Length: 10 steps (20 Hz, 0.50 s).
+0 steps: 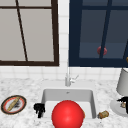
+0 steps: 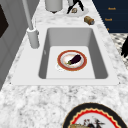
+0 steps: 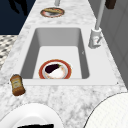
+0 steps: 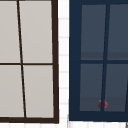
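My left hand (image 1: 39, 108) hangs by the sink's (image 1: 45, 96) front left corner with its fingers pointing down and nothing in them; it also shows as the left hand (image 3: 18, 6) and the left hand (image 2: 125, 47). My right hand (image 1: 124, 100) is over a white plate (image 1: 116, 108) at the far right, fingers spread above a small brown thing (image 2: 74, 10) that lies on it. Inside the sink basin lies a red-rimmed plate (image 2: 72, 60) with a dark eggplant (image 2: 75, 59) on it.
A large red ball (image 1: 67, 114) covers the sink's front. A patterned plate (image 1: 13, 104) with a long bread-like thing sits on the left counter. A brown bottle (image 1: 103, 114) lies right of the sink. A white canister (image 1: 123, 82) stands behind the white plate. The faucet (image 1: 68, 78) rises behind the basin.
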Tool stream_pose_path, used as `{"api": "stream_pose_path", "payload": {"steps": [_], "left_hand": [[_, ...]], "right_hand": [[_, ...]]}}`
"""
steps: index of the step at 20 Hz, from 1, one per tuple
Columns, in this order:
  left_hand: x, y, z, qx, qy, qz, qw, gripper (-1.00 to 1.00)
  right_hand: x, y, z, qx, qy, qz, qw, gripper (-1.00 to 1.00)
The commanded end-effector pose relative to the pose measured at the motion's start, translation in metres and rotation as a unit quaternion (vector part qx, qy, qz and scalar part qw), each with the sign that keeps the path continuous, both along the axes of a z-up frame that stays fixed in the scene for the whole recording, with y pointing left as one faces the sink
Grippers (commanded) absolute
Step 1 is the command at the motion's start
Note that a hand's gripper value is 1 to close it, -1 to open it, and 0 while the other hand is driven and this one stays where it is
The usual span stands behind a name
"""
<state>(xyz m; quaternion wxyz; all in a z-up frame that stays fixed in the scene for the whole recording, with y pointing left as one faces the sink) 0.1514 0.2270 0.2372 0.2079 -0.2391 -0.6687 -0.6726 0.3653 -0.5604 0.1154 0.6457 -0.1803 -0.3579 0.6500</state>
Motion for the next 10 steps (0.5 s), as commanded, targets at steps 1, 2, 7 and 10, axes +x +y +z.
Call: {"api": "stream_pose_path", "payload": {"steps": [1, 2, 7, 10], "left_hand": [[0.000, 0.000, 0.000, 0.000, 0.000, 0.000, 1.0000, 0.00], [0.000, 0.000, 0.000, 0.000, 0.000, 0.000, 1.0000, 0.00], [0.000, 0.000, 0.000, 0.000, 0.000, 0.000, 1.0000, 0.00], [0.000, 0.000, 0.000, 0.000, 0.000, 0.000, 1.0000, 0.00]], "right_hand": [[0.005, -0.005, -0.016, -0.020, 0.000, 0.023, 0.9995, -1.00], [0.005, -0.003, -0.017, -0.019, 0.000, 0.023, 0.9996, 1.00], [0.008, 0.001, -0.019, -0.029, -0.115, 0.008, 0.9929, 1.00], [0.010, 0.001, -0.020, -0.018, -0.175, -0.009, 0.9843, 1.00]]}}
